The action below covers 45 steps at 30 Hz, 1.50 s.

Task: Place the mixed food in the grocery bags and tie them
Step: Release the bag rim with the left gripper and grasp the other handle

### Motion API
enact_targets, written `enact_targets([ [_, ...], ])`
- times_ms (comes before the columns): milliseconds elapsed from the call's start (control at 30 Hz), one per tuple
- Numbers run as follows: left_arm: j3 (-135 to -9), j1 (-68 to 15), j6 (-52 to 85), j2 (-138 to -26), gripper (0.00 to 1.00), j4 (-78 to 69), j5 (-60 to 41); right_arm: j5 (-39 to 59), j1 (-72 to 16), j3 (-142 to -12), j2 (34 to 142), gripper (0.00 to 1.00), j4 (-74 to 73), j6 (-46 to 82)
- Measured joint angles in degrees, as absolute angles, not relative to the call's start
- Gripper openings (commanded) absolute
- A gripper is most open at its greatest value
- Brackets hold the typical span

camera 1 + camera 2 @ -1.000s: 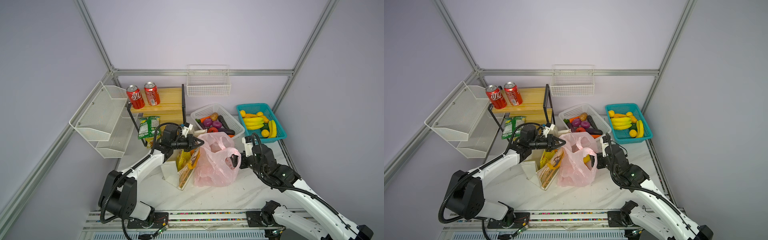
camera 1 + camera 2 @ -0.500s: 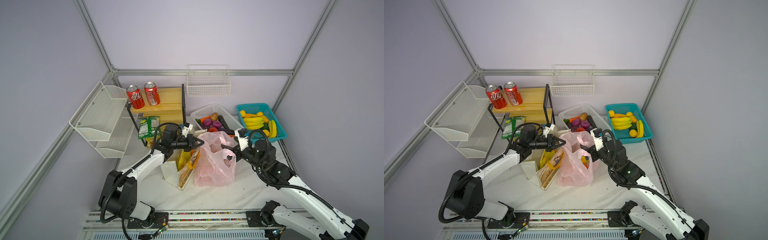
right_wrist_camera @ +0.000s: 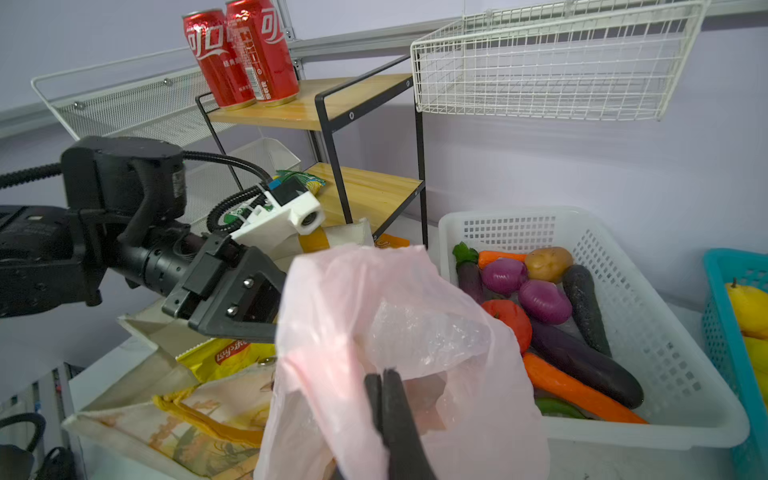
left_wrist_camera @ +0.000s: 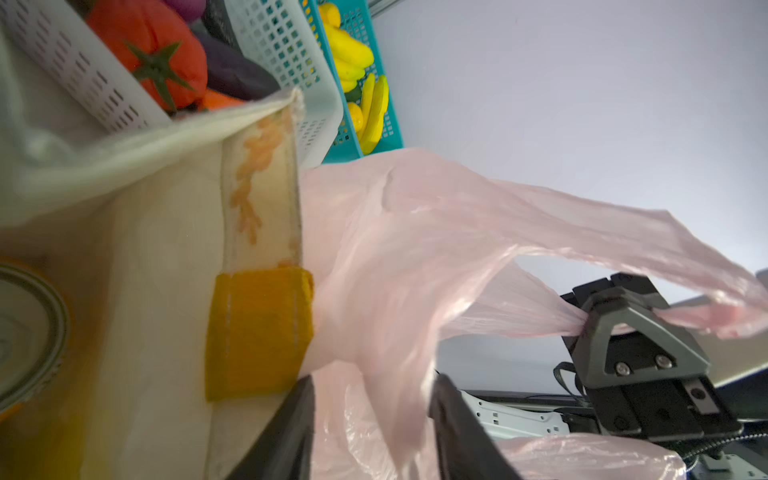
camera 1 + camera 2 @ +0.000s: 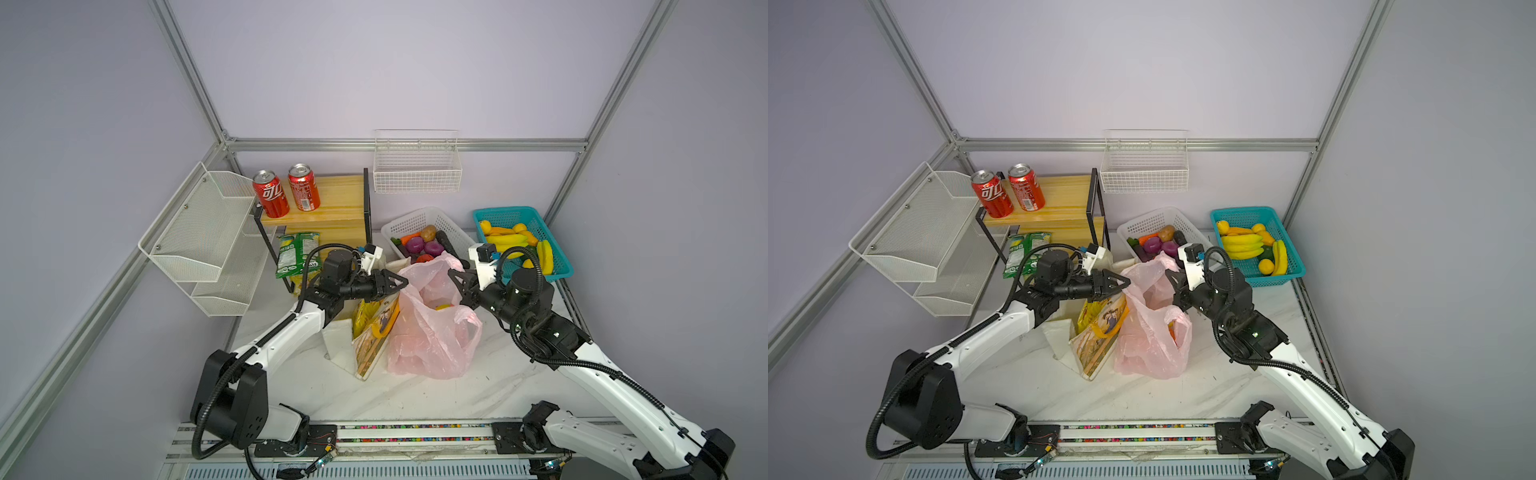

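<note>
pinching pink bag handle, right hand clamped; left hand apart; bag upright, mouth up.

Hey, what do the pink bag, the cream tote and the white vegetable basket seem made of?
Pink bag: thin plastic film, glossy, translucent and crinkled. Cream tote: probably woven canvas, matte, with stitched orange handle patch. White vegetable basket: rigid moulded plastic, smooth, with perforated walls.

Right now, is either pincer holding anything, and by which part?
Right pincer pinches the pink plastic bag by one handle; left pincer is open, gripping nothing.
</note>
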<state>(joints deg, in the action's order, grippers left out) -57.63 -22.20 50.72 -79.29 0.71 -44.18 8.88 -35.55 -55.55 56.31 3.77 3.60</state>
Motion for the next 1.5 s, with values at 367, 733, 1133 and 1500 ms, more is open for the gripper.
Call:
enact_targets([
  [367, -62.5, -26.0, 34.4, -63.7, 0.77, 8.1, -30.1, 15.0, -29.3, -62.3, 63.5, 0.00, 6.1, 15.5],
  [733, -62.5, -52.3, 4.3, -55.2, 0.79, 18.4, -21.7, 19.4, -26.7, -62.3, 66.5, 0.00, 7.6, 17.4],
  [1133, -68.2, -67.5, -8.9, -71.3, 0.77, 18.4, -2.3, 20.6, -26.7, -62.4, 68.3, 0.00, 7.7, 17.3],
  [1500, -73.0, -68.4, -11.6, -79.8, 0.61, 9.2, 3.7, 20.9, -26.7, -62.8, 68.6, 0.00, 7.7, 16.5],
])
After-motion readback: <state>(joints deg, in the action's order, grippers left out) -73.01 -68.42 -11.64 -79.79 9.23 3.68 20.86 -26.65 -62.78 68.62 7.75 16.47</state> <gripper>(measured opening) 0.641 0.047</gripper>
